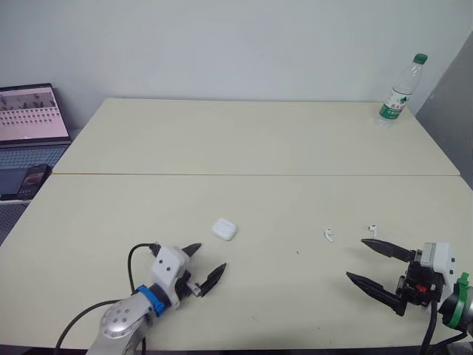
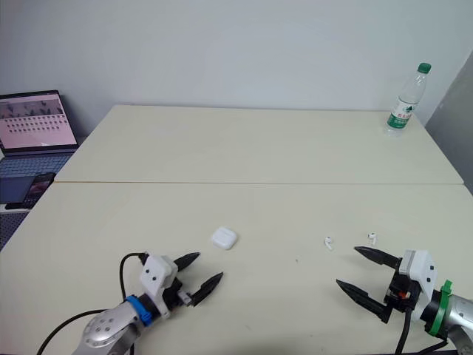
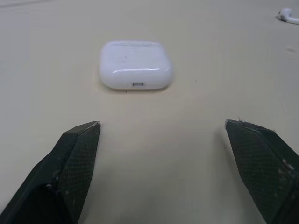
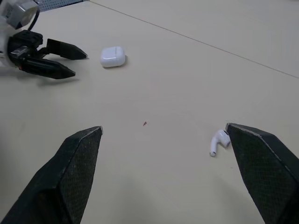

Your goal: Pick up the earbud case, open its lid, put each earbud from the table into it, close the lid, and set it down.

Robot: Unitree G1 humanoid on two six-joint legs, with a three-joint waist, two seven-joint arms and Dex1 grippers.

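Reaching for the earbud case (image 1: 224,229): it lies flat and closed on the table (image 1: 244,148), just ahead of the left gripper (image 1: 211,257) and not yet touched
Left gripper: fingers spread wide and empty, low over the table; in its wrist view the case sits ahead of the tips, roughly centred between them
Right gripper (image 1: 355,259): fingers also apart, holding nothing, with the upper tip near the right earbud (image 1: 373,229)
Earbuds: the left earbud (image 1: 328,235) and the right earbud lie loose on the table, a little apart from each other and well apart from the case, on its right
Risk at the grasp: the case is smooth and rounded, so we expect it to spin or squirt out if the fingers close off-centre or catch only its curved corners
Risk at the lid: if the fingers press across the lid seam (we cannot see the seam from here), we judge they would pin the lid shut and leave the other gripper nothing to pry
Risk at the earbuds: they are small and light, and a sweep of the right gripper could flick the right earbud away or toward the table edge
Bottle (image 1: 400,92): upright at the far right corner, well clear, so we count it no hazard
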